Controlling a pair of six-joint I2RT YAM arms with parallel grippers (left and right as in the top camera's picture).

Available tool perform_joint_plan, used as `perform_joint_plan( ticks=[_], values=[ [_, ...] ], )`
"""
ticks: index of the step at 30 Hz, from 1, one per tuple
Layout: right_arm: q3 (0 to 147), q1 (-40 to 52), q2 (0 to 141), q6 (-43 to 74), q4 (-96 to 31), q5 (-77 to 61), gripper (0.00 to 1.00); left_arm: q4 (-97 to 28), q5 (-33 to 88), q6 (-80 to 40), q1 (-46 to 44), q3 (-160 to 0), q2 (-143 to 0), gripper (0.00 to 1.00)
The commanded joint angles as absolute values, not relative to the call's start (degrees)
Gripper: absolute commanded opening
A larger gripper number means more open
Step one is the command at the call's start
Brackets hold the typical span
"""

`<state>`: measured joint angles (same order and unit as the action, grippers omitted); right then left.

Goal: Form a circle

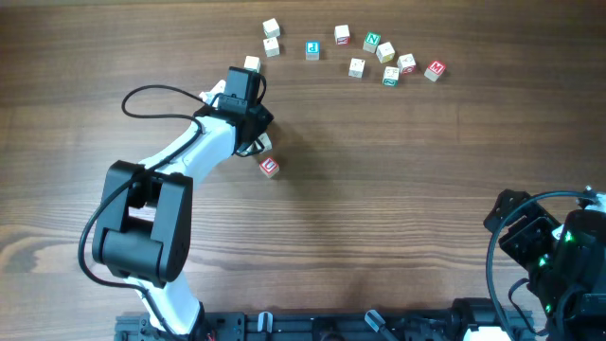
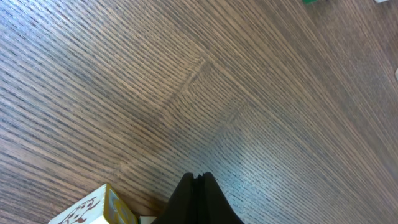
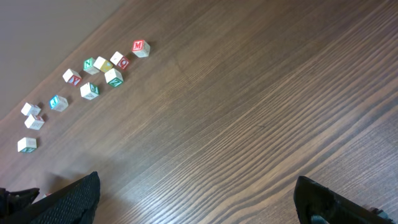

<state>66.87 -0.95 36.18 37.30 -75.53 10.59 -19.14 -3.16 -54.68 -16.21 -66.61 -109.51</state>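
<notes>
On the bench (image 1: 398, 208) we see no circle yet: the letter cubes (image 1: 356, 67) lie in a loose arc at the far side, four bunched near its right end. The left arm (image 1: 189, 152) reaches toward the arc's left end, the left jaws pressed together on nothing. The right arm (image 1: 554, 260) rests at the near corner, the right jaws spread. We fear nudging with shut jaws could spin or tip the red-printed cube (image 1: 270, 167), or the wrist could clip the pale cube (image 1: 251, 63) just beyond it.
</notes>
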Motion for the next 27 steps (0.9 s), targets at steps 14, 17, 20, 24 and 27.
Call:
perform_joint_plan(
  ticks=[14, 17, 20, 24, 27],
  values=[
    [66.9, -0.8, 35.9, 37.7, -75.3, 10.9, 1.0, -20.7, -2.4, -57.3, -16.3, -66.3, -110.3, 0.04],
    [66.9, -0.8, 35.9, 37.7, -75.3, 10.9, 1.0, -20.8, -2.4, -57.5, -16.3, -66.3, -110.2, 0.04],
    [66.9, -0.8, 35.9, 37.7, -75.3, 10.9, 1.0, -20.9, -2.1, -57.5, -16.3, -66.3, -110.1, 0.04],
    [66.9, -0.8, 35.9, 37.7, -75.3, 10.9, 1.0, -20.9, -1.3, -57.5, -16.3, -66.3, -110.1, 0.04],
    [66.9, -0.8, 35.9, 37.7, -75.3, 10.9, 1.0, -20.9, -1.1, -57.5, -16.3, -66.3, -109.9, 0.04]
  ],
)
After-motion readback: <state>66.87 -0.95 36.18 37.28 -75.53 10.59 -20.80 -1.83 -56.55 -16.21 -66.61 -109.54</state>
